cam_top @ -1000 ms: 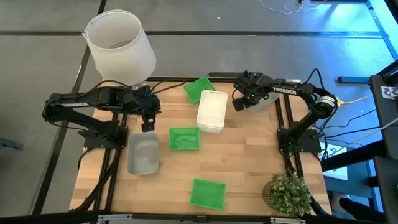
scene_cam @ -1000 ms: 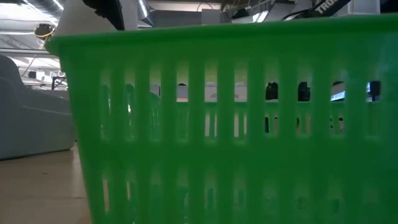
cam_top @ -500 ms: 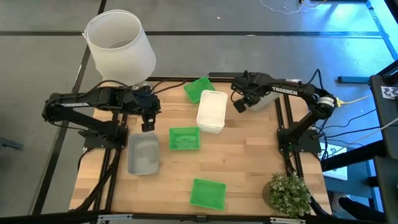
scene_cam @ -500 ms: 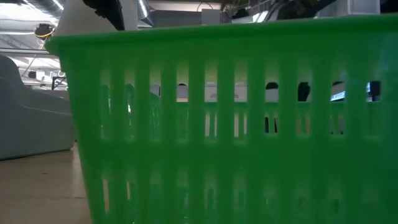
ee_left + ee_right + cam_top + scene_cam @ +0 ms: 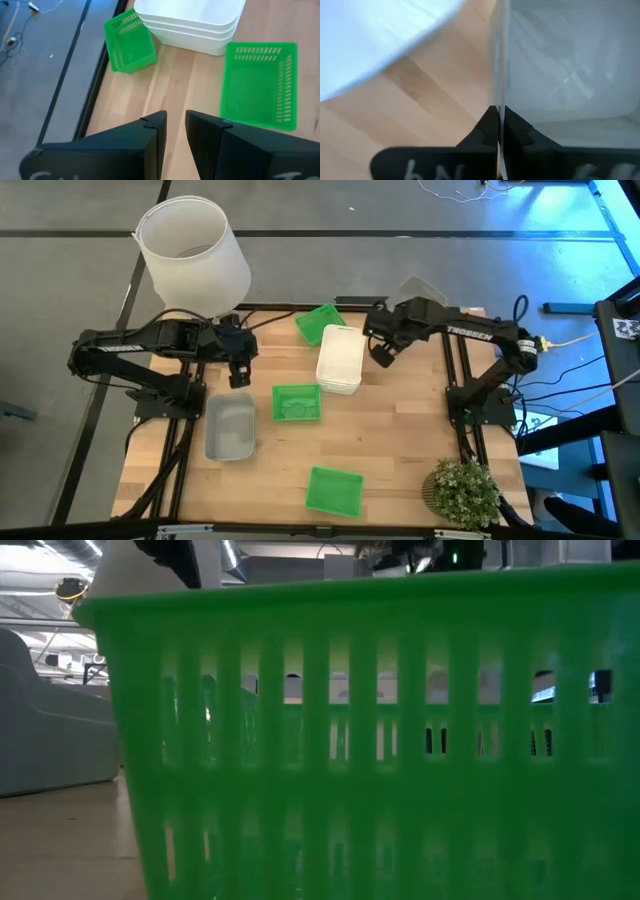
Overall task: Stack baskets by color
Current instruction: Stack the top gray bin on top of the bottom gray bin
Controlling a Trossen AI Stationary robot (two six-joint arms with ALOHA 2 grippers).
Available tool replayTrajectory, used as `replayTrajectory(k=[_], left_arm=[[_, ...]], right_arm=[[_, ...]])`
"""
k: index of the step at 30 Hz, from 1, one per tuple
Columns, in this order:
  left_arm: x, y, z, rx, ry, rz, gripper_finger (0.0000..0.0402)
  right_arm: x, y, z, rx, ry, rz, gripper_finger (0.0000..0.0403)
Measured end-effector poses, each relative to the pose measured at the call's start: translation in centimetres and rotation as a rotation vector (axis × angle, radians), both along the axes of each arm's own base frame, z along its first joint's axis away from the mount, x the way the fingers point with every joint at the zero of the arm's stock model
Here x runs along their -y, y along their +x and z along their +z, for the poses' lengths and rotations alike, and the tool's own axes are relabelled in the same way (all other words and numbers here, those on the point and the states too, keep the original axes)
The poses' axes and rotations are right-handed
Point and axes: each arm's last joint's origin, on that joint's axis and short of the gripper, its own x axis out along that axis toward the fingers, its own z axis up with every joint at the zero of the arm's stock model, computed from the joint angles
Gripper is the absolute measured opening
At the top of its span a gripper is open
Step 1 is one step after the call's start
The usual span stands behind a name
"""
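Right tool [image 5: 498, 131] on translucent grey basket [image 5: 570, 70]

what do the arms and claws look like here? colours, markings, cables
Both arms are dark with jointed segments and white lettering. The left claw has two flat black fingers. The right claw looks alike, with white markings on its fingers. Black cables trail from the right arm's base.

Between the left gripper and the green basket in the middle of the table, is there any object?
No. In the high view, only bare wood separates the left gripper from the middle green basket; the left wrist view shows the same.
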Motion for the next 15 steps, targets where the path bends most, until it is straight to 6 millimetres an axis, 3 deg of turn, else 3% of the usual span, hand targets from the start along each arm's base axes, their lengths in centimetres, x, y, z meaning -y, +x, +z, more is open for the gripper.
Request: replayTrajectory(k=[8, 15], left_arm=[[0.0, 0.0, 0.0, -0.058, 0.088, -0.095, 0.0063], [0.0, 0.3, 0.2, -0.087, 0.188, -0.204, 0.0063]], right_arm=[[-6.0, 1.5, 3.7, 0.058, -0.067, 0.437, 0.0000], [-11.2, 2.4, 4.1, 0.063, -0.120, 0.833, 0.0000]])
